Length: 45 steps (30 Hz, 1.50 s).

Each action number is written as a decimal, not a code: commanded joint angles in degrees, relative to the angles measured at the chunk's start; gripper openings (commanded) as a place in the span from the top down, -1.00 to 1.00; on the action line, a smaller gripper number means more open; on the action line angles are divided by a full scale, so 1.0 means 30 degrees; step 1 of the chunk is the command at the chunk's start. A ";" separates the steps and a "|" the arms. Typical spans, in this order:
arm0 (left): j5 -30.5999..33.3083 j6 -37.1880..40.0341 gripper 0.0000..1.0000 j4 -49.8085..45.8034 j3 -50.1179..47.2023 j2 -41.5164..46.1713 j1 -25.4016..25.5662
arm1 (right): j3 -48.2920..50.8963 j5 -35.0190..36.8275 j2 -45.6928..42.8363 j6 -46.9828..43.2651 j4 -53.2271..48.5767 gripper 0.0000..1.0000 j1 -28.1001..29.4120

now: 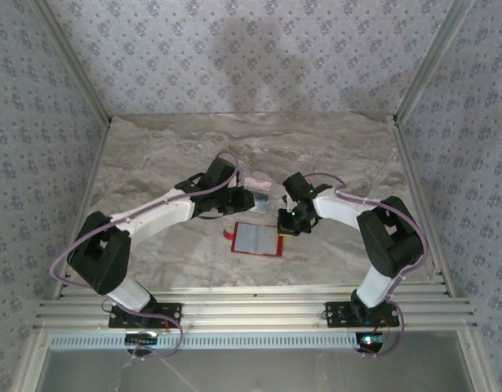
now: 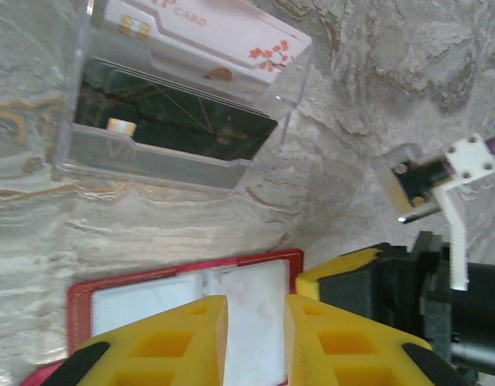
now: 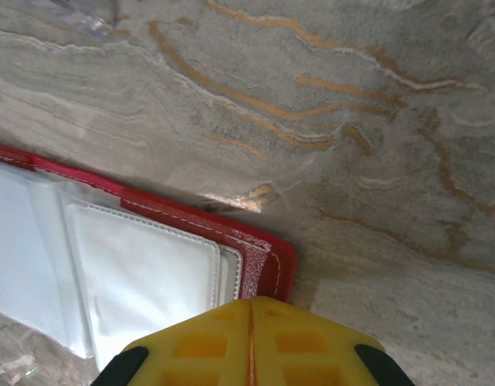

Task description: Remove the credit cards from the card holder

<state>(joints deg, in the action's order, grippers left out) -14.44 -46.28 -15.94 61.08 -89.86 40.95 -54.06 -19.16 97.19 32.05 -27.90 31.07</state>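
Marbled worktop (image 1: 340,143), patterned walls (image 1: 251,49) around it. The right end effector (image 3: 249,310) has its yellow fingers pressed together at the red corner of the card holder (image 3: 261,259), which lies open, pockets up, between the arms. The left end effector (image 2: 255,310) hovers at the holder's far edge, fingers narrowly apart; whether they pinch anything, I cannot tell. Just beyond, a clear box (image 2: 183,161) holds the credit cards (image 2: 207,32), one pale pink, one dark.
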 commanded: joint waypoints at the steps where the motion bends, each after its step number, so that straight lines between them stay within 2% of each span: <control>1: -0.0734 -0.1073 0.55 0.0857 -0.0459 -0.0005 0.0517 | 0.0334 -0.0206 0.0321 0.0036 0.0183 0.83 0.0129; 15: -0.2965 -0.3713 0.84 0.2274 -0.0357 -0.3774 0.3129 | 0.0584 0.0228 0.0671 0.0080 0.0142 0.83 0.0342; 22: -0.4882 -0.4352 0.86 0.3149 -0.0055 -0.5500 0.3298 | 0.0501 0.0252 0.0677 0.0068 0.0067 0.83 0.0411; 28: -0.5513 -0.4113 0.85 0.2807 0.0426 -0.6389 0.3459 | 0.0442 0.0319 0.0637 0.0038 0.0012 0.83 0.0405; 32: -0.5204 -0.3347 0.83 0.1118 0.1001 -0.6803 0.3489 | 0.0450 0.0406 0.0629 0.0009 -0.0082 0.83 0.0414; 38: -0.2836 -0.1430 0.81 -0.2995 0.2172 -0.6769 0.3489 | 0.0414 0.0526 0.0624 -0.0050 -0.0221 0.82 0.0377; 45: -0.0835 -0.0417 0.78 -0.5378 0.2738 -0.6469 0.3489 | 0.0426 0.0583 0.0681 -0.0108 -0.0279 0.82 0.0365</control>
<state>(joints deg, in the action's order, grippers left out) -21.89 -50.28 -24.75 68.31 -109.36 51.13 -53.60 -18.85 97.51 32.10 -27.11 31.40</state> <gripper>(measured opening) 0.108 0.088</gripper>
